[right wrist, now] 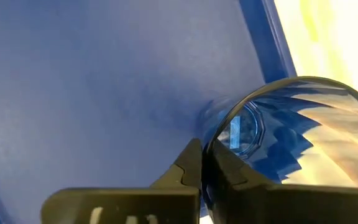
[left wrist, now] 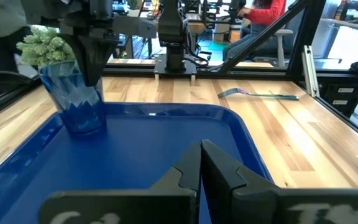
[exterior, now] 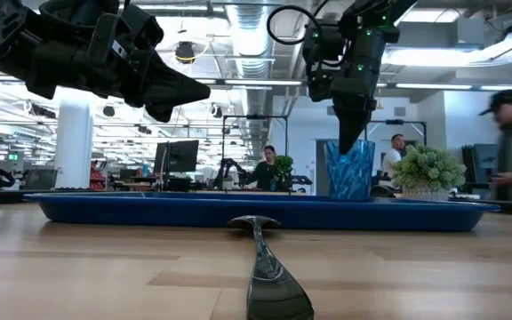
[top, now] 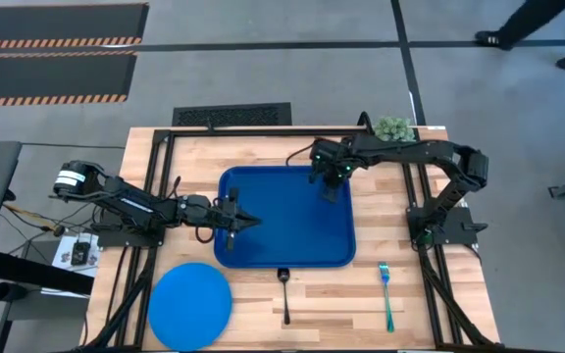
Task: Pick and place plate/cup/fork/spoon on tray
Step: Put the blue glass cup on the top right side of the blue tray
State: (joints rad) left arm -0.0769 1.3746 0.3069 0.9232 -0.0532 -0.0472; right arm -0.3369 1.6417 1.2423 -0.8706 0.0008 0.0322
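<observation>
The right gripper (top: 334, 178) stands above the far right part of the tray (top: 263, 221), its jaws nearly closed and pinching the rim of the cup (exterior: 350, 171), one finger inside the wall and one outside, as the right wrist view shows. The cup stands upright with its base on or just above the tray floor; which of the two cannot be told. The left gripper (top: 246, 220) hovers over the tray's left side with its jaws fully closed and nothing in them.

Risks, as judged from this arrangement: the grip holds only a thin, smooth wall at one point of the rim, so the cup may pivot or slip if the arm moves sideways before letting go. If the jaws open while the cup is tilted or not yet seated, it is likely to topple or roll across the tray. A finger drawn up while rubbing the inner wall could drag the cup over.

Surroundings: the plate (top: 189, 304) lies near the table's front left corner, apart from the tray. The spoon (top: 284, 290) lies just in front of the tray's front rim, and the fork (top: 386, 294) lies toward the front right, both on bare wood. A small green plant (top: 394, 127) sits at the far right edge behind the right arm. The idle left gripper, hanging over the tray, may crowd later placements there. People show in the room beyond.
</observation>
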